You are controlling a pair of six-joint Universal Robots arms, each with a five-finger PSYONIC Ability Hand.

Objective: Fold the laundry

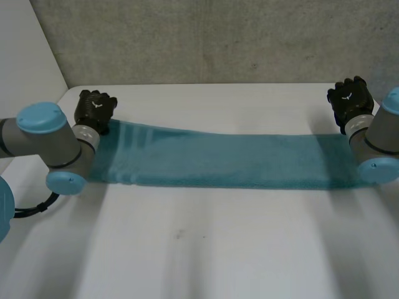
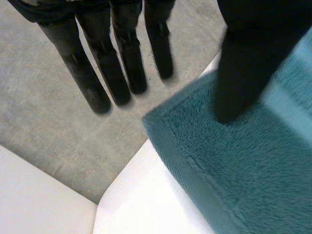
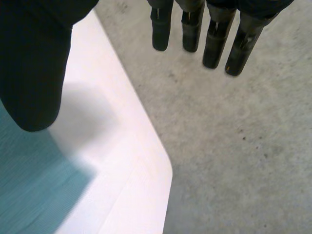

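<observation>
Teal pile fabric, a long towel (image 1: 224,159), is laid flat across the white bench (image 1: 206,249) in a band running from the left arm (image 1: 43,134) to the right arm (image 1: 380,140) in the head view. The left hand (image 1: 95,109) is positioned at the towel's far left corner and the right hand (image 1: 350,99) at its far right end, both near the bench's back edge, beyond which a grey concrete surface (image 1: 218,37) is seen. Finger detail hidden in the head view is supplied by the wrist views. In the left wrist view the fingers (image 2: 124,73) are held straight, out beyond the towel's hemmed corner and over the concrete, while the thumb (image 2: 243,73) is placed over the pile; nothing is gripped. In the right wrist view the fingers are likewise straight and open over the concrete, and the thumb is seen at the towel's edge, near the rounded bench corner.
</observation>
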